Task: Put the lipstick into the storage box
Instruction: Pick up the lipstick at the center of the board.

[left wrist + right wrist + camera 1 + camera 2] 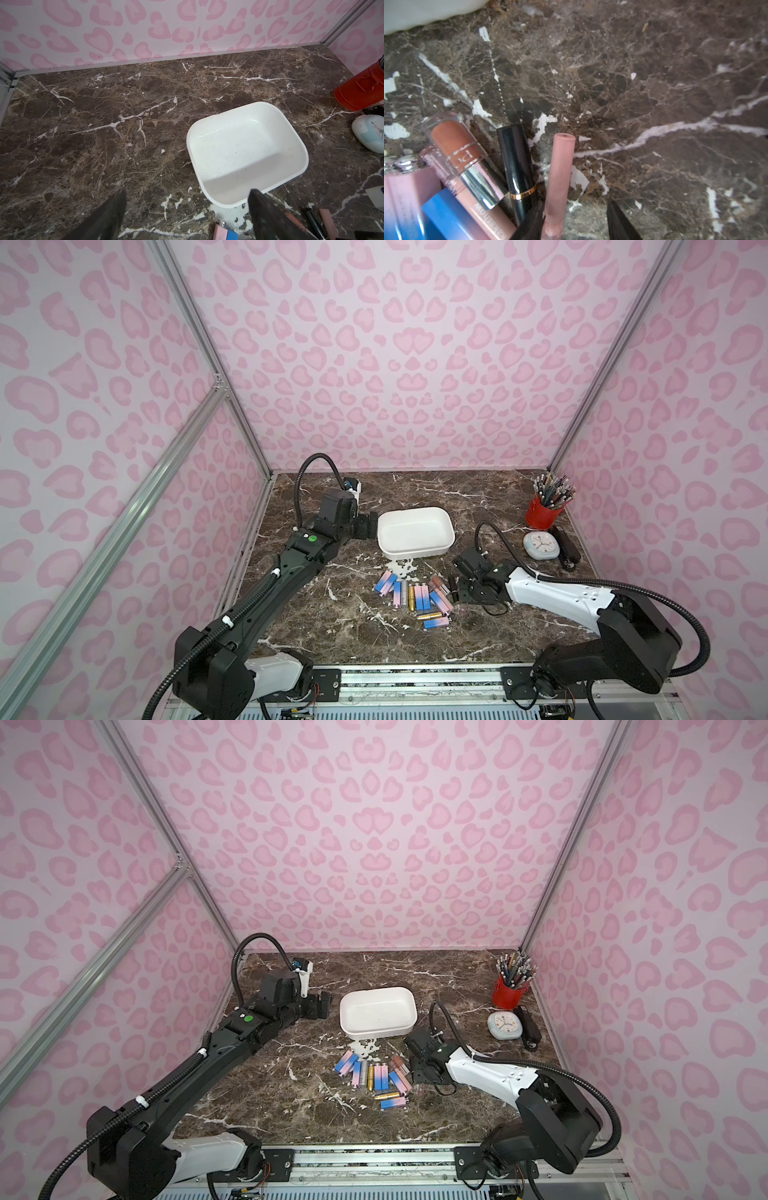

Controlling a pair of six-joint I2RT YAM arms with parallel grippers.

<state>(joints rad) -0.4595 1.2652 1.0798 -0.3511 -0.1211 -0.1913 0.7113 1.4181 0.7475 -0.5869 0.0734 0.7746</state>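
Several lipsticks [419,597] lie in a loose huddle on the marble table [478,497], on the near side of the storage box [411,552], all outside it. The box sits mid-table and shows in both top views [376,1032].

Right gripper [576,205]: low over the huddle's right edge. My jaws are partly open and straddle a matte pink tube [560,176]. One finger [529,226] is just beside the tube, touching or nearly; I cannot tell which. The other finger [618,225] stands clear, with bare marble between it and the tube. Not clamped. A black lipstick with a gold band [517,162] lies just beside the pink tube, outside my jaws. Next to it is a clear-capped brown one [456,145].

Left gripper [187,191]: jaws wide, holding nothing, by the box's left end.

Far right corner: red pencil cup [542,514], small clock [540,545], black stapler [566,549].
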